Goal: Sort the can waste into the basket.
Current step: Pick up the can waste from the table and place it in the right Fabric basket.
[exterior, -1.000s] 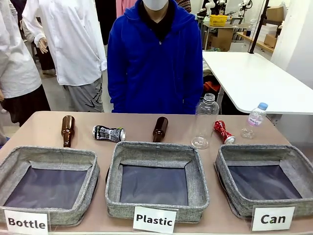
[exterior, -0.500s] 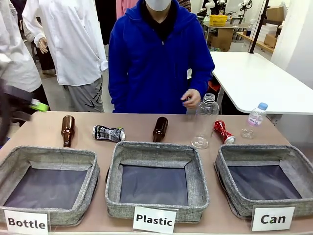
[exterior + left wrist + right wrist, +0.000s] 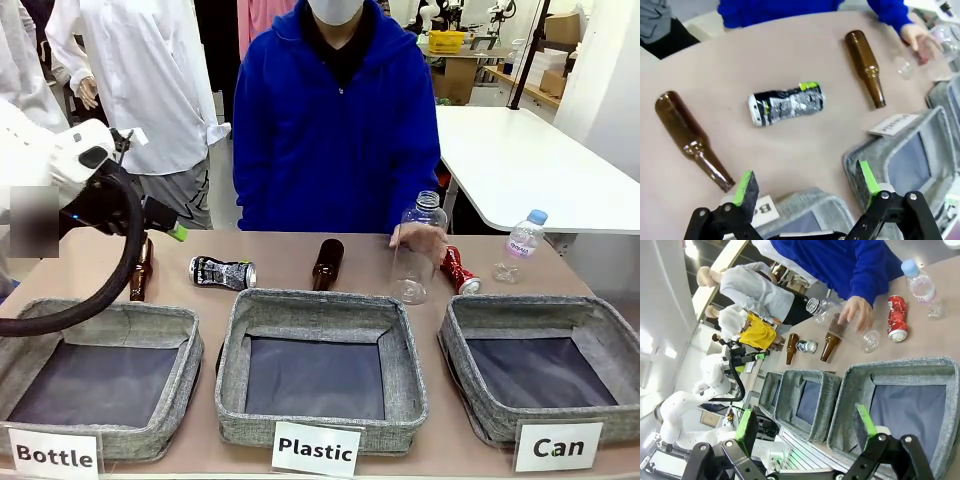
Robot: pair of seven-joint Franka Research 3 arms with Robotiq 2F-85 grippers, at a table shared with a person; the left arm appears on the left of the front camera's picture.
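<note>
A crushed black can (image 3: 222, 272) with white print lies on the table behind the gap between the two left baskets. In the left wrist view the black can (image 3: 786, 103) lies beyond my open left gripper (image 3: 807, 181), which hovers above the table. From the front, my left gripper (image 3: 172, 230) hangs left of that can. The red can (image 3: 458, 270) lies at the back right, just behind the grey basket (image 3: 520, 310) labelled "Can". My right gripper (image 3: 806, 421) stands open high, short of the basket (image 3: 890, 365); the red can (image 3: 897, 317) lies past its far rim.
A person in a blue top holds an upright clear bottle (image 3: 417, 250) beside the red can. Two brown bottles (image 3: 327, 263) (image 3: 138, 272) lie along the back. A small plastic bottle (image 3: 522, 243) stands far right. Baskets labelled "Plastic" (image 3: 320, 310) and "Bottle" (image 3: 100, 318) sit left of the "Can" basket.
My left arm has swung in from the left edge over the back left of the table. The person's hand has come forward and taken hold of the clear bottle.
</note>
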